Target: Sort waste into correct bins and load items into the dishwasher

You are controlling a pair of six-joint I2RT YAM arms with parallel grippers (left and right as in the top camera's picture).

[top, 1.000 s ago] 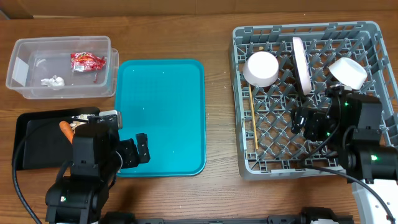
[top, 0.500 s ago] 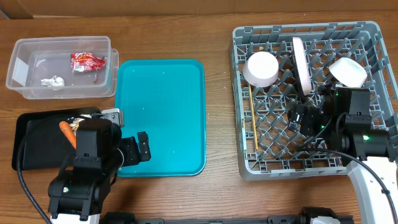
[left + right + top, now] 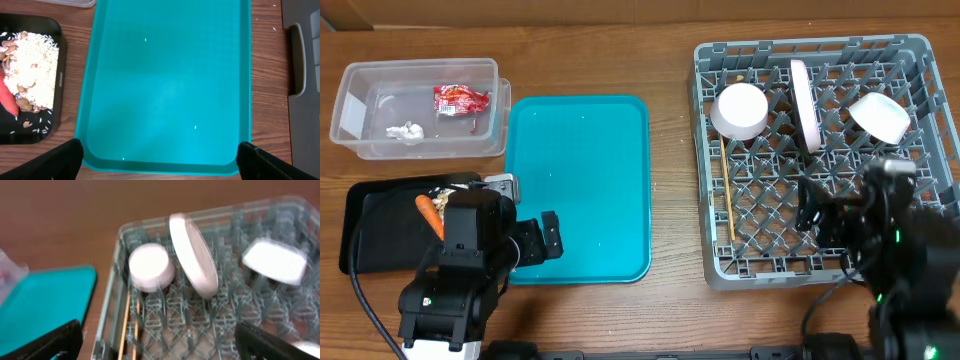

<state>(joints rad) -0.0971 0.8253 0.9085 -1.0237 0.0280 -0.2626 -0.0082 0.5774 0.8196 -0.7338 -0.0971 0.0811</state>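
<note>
The clear tub (image 3: pixel 350 120) holds the red wrapper (image 3: pixel 460 98) and the white tissue (image 3: pixel 406 131). The black tray (image 3: pixel 375 240) holds the carrot (image 3: pixel 428 215) and food scraps (image 3: pixel 30 70). The grey rack (image 3: pixel 715 270) holds a bowl (image 3: pixel 740 110), the upright plate (image 3: pixel 806 105), a second bowl (image 3: pixel 880 117) and the chopsticks (image 3: pixel 727 195). My left gripper (image 3: pixel 545 240) is open and empty over the teal tray's near edge. My right gripper (image 3: pixel 815 210) is open and empty above the rack's front part. The cup is hidden in the overhead view.
The large teal tray (image 3: pixel 580 185) lies between the bins and the rack, with only a few crumbs on it. In the right wrist view the rack's left wall (image 3: pixel 112 305) and the chopsticks (image 3: pixel 127 325) sit near my left finger.
My right arm has risen and looks blurred with motion. The left arm has barely moved.
</note>
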